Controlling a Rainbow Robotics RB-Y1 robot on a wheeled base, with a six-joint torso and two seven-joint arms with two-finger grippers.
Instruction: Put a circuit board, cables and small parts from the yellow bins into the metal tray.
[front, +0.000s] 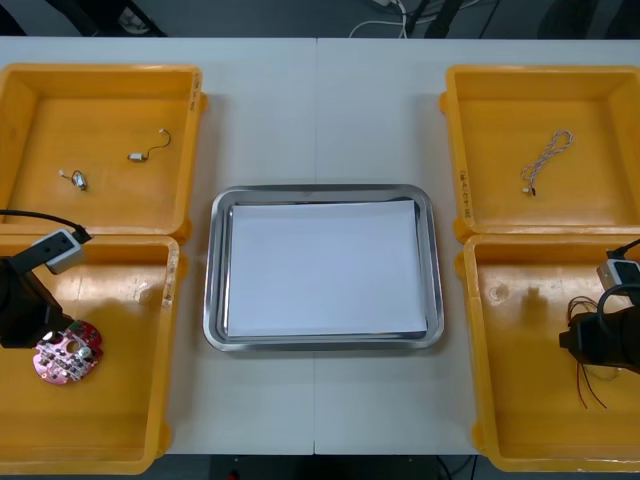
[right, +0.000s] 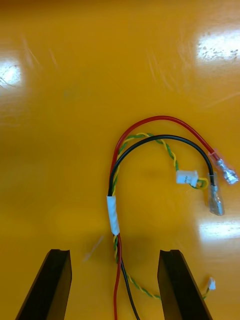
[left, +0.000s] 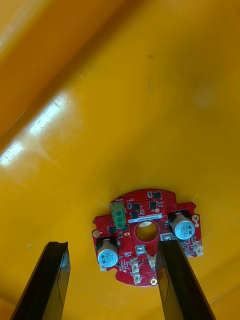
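Low, left gripper (left: 112, 246) splayed, right gripper (right: 113, 253) splayed

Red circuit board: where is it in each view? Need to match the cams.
Front view: red circuit board on the floor of the near left yellow bin, toward its outer side.
Left wrist view: same board below the open left gripper, one finger overlapping its edge.
Right wrist view: another bin, a cable bundle between the open right gripper's fingers.
Shared landmark: that left bin's yellow floor.
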